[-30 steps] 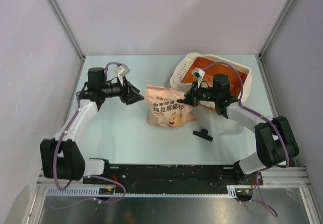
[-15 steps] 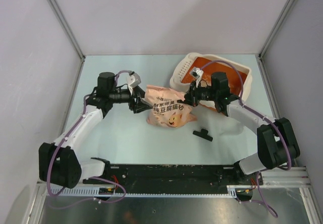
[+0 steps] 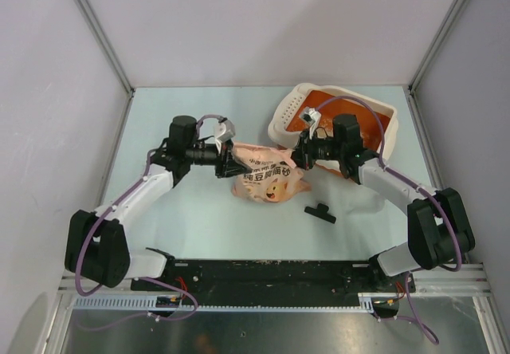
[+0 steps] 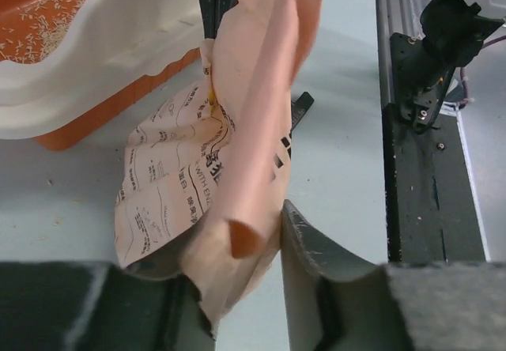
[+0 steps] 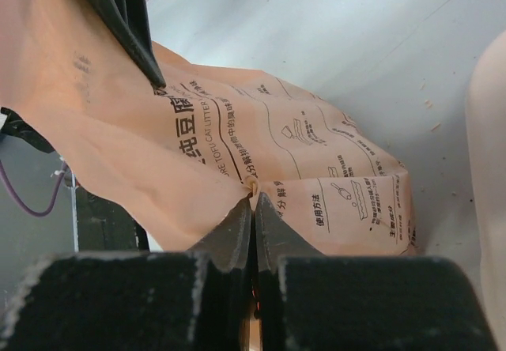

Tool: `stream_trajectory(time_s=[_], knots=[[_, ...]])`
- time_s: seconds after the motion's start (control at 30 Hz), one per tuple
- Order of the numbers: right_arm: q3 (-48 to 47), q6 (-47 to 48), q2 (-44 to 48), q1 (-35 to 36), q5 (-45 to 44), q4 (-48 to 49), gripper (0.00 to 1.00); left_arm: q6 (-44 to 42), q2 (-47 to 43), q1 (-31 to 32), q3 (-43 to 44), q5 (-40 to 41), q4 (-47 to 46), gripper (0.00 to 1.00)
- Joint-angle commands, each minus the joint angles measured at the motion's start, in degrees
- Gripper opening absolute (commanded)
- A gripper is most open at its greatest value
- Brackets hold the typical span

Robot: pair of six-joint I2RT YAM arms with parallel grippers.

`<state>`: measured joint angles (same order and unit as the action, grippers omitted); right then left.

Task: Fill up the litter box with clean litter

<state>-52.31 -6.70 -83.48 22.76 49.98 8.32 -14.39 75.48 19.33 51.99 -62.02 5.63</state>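
Litter box (image 3: 351, 92): a large rectangular plastic tray at the far right of the table (image 3: 199, 218). It has a smooth, rounded cream-white rim and outer wall, an orange inside, and a perforated white ledge at its left end.
Clean litter (image 4: 47, 27): pale beige granules like coarse grit, scattered thinly over the orange floor of the box in the left wrist view.
Pink bag (image 3: 267, 177): soft, creased film printed with black characters and a cartoon cat. It lies on the table just left of the litter box, between the two arms. Its back carries small line diagrams and text (clearest in the right wrist view).
Left gripper (image 3: 231, 163): at the bag's left edge. In its own view (image 4: 237, 264) the dark, rough-faced fingers (image 4: 308, 248) have closed in on a crumpled fold of the bag (image 4: 174, 177), which fills the gap between them and rises in a tall ridge.
Right gripper (image 3: 296, 156): at the bag's right edge, close to the litter box rim. Its jaws are pressed together on a thin pinch of the film (image 5: 253, 209), and the bag (image 5: 237, 145) puckers at the tips.
Black piece (image 3: 320, 211): small, T-shaped and matte, lying on the table near the bag's lower right corner and apart from it.
Table surface: pale, smooth, with a few stray grains.
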Motion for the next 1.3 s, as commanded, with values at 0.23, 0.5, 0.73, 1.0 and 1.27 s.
stream_trajectory(time_s=[0.23,0.5,0.73,1.0,1.27], knots=[[-2.9,-4.1,2.7,1.3,7.0,2.8,0.00,24.4,-6.8,-11.3,-5.4,-2.1,-1.7,0.00],[-2.9,-28.2,-1.0,4.5,10.4,16.3,0.00,42.5,-6.1,-16.0,-7.3,-11.2,-0.6,0.00],[-3.0,-39.3,-3.8,2.1,12.7,17.0,0.00,45.0,-0.3,-17.2,-5.0,-16.5,1.1,0.00],[-3.5,-53.2,-7.4,-1.1,21.0,20.8,0.00,54.5,7.0,-19.2,-4.4,-21.8,3.3,0.00],[-4.0,-59.3,-6.9,-2.1,21.4,9.3,0.00,56.1,14.2,-19.2,-3.6,-25.9,11.3,0.00]])
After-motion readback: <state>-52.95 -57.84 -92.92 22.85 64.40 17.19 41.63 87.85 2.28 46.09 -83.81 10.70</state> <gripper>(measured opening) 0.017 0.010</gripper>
